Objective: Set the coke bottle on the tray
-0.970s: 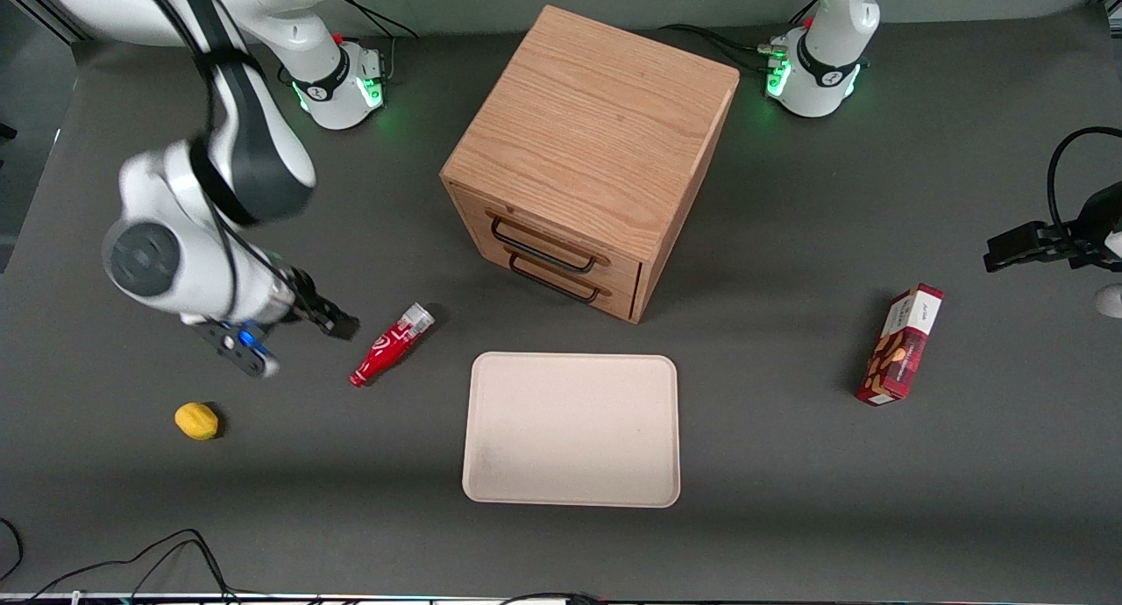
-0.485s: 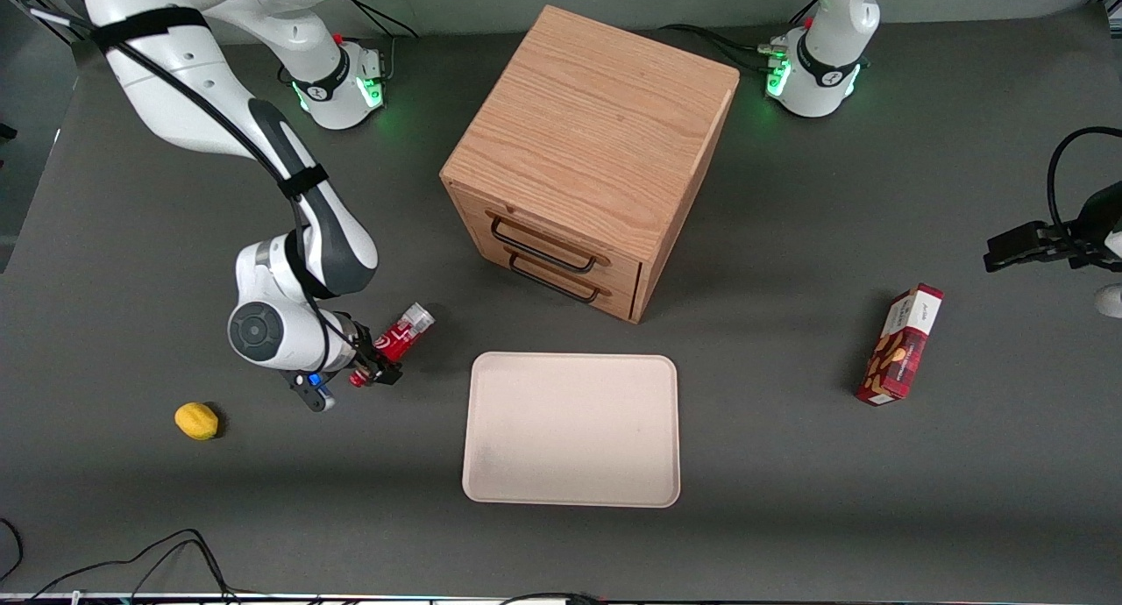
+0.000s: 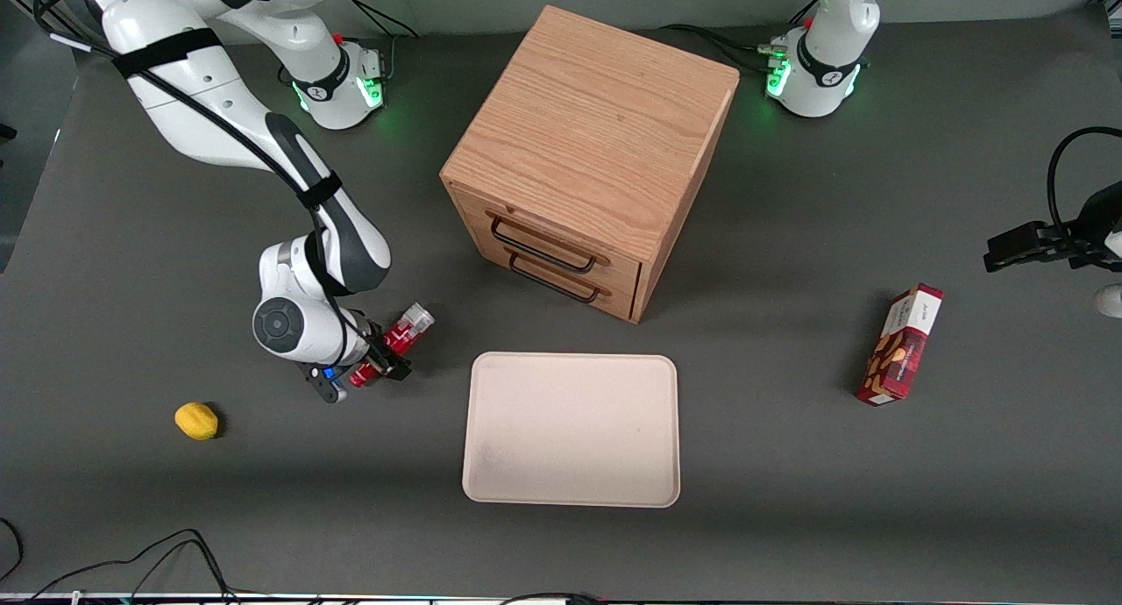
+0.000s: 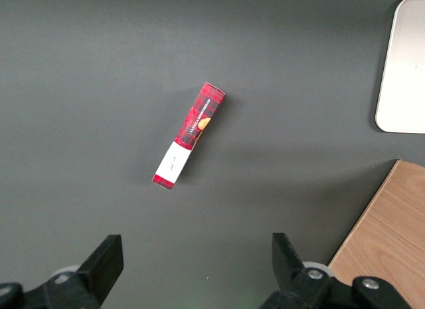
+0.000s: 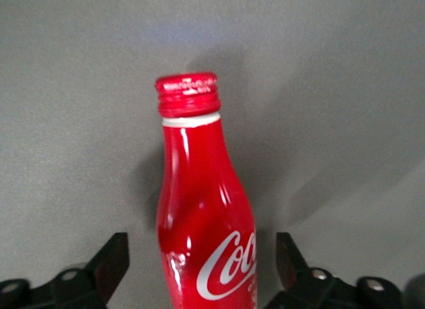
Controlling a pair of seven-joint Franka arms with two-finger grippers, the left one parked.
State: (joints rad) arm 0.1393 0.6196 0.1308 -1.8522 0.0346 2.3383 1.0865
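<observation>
Gripper [image 3: 383,358] straddles lying coke bottle [image 3: 396,341], jaws open, apparently not touching; round body may roll when squeezed.

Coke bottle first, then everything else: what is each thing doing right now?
coke bottle: lying on its side on the table, not on the tray.
gripper: down at the bottle, fingers open, one each side.
tray: flat, nothing on it.
drawers: both shut.
snack box: lying flat toward the parked arm's end.
lemon: resting alone.
</observation>
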